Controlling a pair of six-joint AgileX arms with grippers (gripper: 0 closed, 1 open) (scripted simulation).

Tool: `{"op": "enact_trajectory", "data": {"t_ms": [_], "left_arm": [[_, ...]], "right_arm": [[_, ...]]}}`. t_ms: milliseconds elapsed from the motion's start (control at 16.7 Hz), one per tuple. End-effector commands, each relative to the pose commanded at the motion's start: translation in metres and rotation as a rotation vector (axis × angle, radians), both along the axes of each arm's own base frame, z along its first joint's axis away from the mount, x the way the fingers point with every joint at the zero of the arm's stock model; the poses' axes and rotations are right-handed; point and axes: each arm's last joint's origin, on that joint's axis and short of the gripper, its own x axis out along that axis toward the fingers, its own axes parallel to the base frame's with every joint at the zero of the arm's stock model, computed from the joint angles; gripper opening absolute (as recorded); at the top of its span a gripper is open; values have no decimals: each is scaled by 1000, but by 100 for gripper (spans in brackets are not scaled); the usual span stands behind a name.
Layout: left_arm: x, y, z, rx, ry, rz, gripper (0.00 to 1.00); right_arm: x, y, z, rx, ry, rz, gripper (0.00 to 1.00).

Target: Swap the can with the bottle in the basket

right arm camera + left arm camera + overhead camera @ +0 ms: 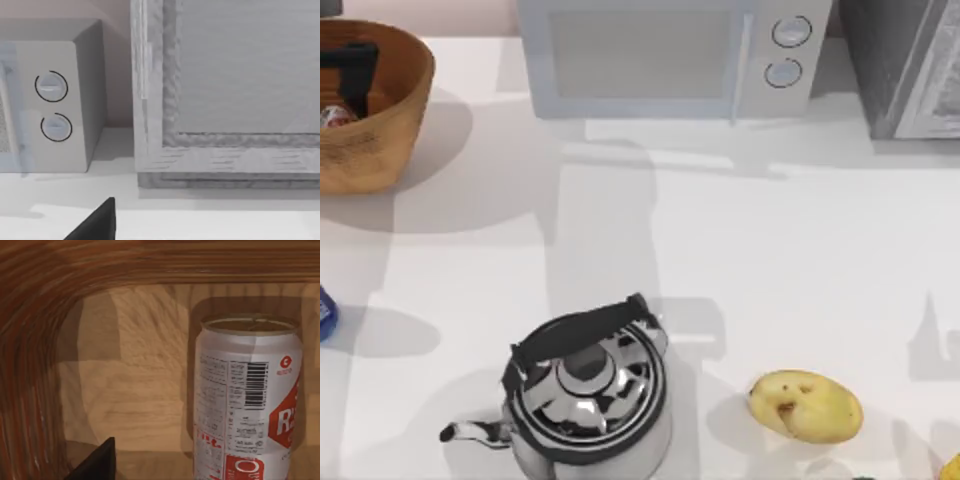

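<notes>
Inside the basket (380,120) at the table's (770,250) far left corner, the white, red-labelled can (247,400) stands upright on the woven floor, long axis vertical, dull round top up, just beside the ribbed wall. My left gripper (358,75) hangs over the basket's interior near the can; whether its fingers are spread or closed cannot be told. At the table's left edge, well apart from the basket, sits the dark-blue bottle (325,312). A chrome kettle (588,395) and a potato (806,406) occupy the near side; a microwave (670,55) stands at the back.
</notes>
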Motion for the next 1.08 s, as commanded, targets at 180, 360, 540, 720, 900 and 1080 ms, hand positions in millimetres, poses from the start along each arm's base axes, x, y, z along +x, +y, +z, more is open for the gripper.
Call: {"op": "enact_trajectory", "data": {"t_ms": [180, 360, 540, 720, 900, 1080], "left_arm": [[3, 1, -12, 0, -4, 5, 100], [5, 0, -35, -1, 2, 4, 100], [5, 0, -55, 0, 0, 5, 100], [5, 0, -58, 0, -1, 5, 100], [5, 0, -58, 0, -1, 5, 92], [5, 0, -58, 0, -1, 5, 70]], "right_arm": [[0, 0, 0, 0, 0, 0, 100], [0, 0, 0, 0, 0, 0, 100], [0, 0, 0, 0, 0, 0, 100], [0, 0, 0, 0, 0, 0, 100], [0, 0, 0, 0, 0, 0, 100], [0, 0, 0, 0, 0, 0, 100]]}}
